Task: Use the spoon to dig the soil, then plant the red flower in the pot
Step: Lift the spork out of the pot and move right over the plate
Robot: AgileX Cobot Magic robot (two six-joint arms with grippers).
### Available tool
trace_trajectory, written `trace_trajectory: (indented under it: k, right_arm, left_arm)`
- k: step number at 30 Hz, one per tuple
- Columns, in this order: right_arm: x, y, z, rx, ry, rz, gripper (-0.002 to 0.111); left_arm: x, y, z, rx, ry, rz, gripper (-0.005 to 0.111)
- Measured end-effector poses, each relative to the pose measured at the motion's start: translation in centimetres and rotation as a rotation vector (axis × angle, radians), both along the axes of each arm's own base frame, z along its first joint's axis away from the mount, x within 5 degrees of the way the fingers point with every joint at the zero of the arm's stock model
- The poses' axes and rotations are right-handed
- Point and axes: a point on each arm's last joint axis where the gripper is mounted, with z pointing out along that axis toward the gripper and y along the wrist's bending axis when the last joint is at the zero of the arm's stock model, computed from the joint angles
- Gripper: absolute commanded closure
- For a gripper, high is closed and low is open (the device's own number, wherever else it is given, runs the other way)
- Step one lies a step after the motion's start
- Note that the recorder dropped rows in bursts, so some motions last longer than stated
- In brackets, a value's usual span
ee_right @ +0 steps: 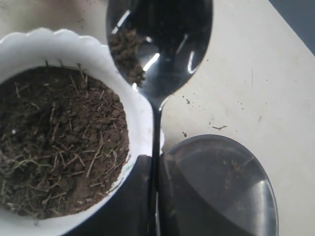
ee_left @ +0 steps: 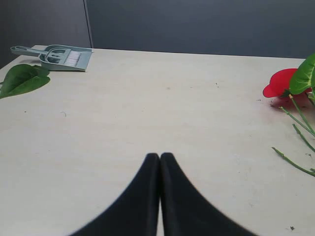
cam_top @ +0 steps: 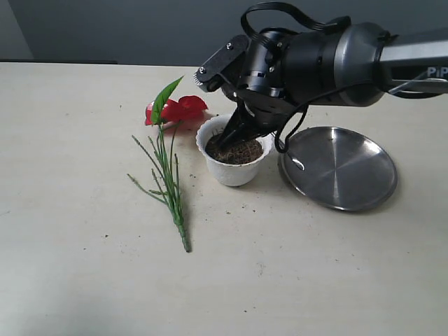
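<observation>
firmly, right end effector (ee_right: pixel 155 162) pinches spoon (ee_right: pixel 160 44)

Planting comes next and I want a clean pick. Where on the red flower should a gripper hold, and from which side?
Grip the red flower on its stem bundle, near the lower end where the thin stems gather into one stalk. It lies flat on the table, so come straight down from above with jaws across the stalk, clear of the pot.

Soil (cam_top: pixel 235 151) in pot (cam_top: pixel 233 173), flower (cam_top: pixel 180 109) lying just L of pot, plate (cam_top: pixel 343 169) just R, spoon (ee_right: pixel 158 46) at rim
</observation>
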Motion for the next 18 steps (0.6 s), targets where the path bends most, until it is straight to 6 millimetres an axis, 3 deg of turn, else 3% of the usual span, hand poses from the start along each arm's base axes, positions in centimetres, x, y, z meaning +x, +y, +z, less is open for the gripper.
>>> trace_trajectory:
  k: [8,13,18]
  right_arm:
    - [-0.2,-0.2,1.0,0.036,-0.012,-0.027,0.109]
    - [0.2,-1.0,3.7,0.104,-0.047,-0.132,0.109]
    - [1.4,-3.3,6.0,0.184,-0.079,-0.235,0.109]
  left_arm:
    - [0.0,0.0,0.0,0.000,0.000,0.000,0.107]
    - [0.0,0.0,0.0,0.000,0.000,0.000,0.107]
    - [0.0,0.0,0.0,0.000,0.000,0.000,0.107]
